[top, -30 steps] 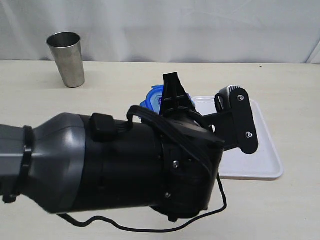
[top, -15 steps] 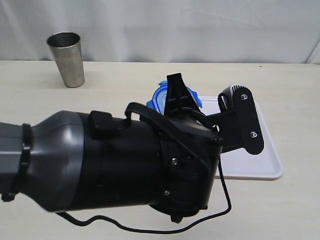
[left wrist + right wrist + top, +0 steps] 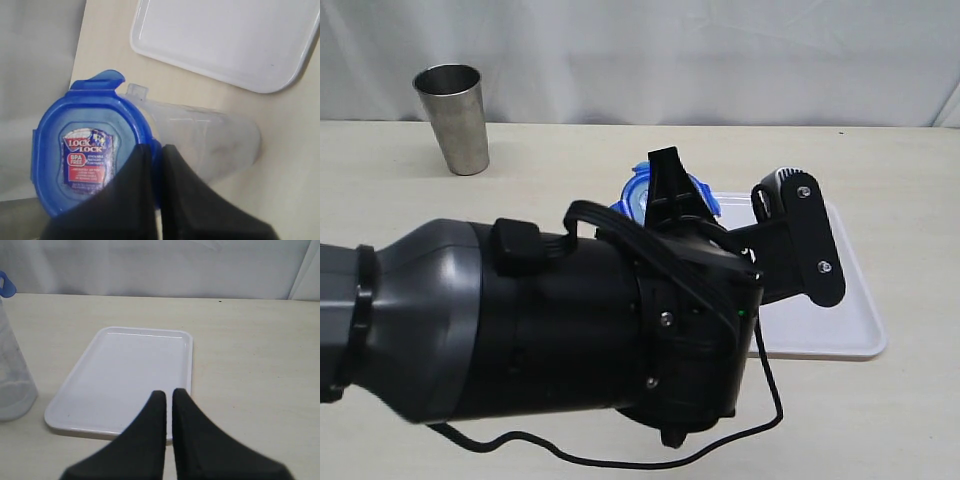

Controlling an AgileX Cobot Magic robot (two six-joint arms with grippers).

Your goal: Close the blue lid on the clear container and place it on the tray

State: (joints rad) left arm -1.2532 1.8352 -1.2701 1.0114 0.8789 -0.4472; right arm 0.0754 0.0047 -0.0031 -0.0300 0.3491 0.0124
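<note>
Left wrist view gives me the blue lid [image 3: 85,150] seated on the clear container [image 3: 215,135], which stands on the table [image 3: 102,40] just beside the tray [image 3: 225,45], one flap raised. It looks light, slick and tippy, so I'd grasp its wall just under the lid. Left gripper [image 3: 157,150] is clenched at the lid's rim; right gripper [image 3: 169,395] is clenched on nothing.

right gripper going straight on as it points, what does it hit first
Most likely the flat white rectangular plastic tray; nothing shows between it and the right gripper, though depth is unclear.
</note>
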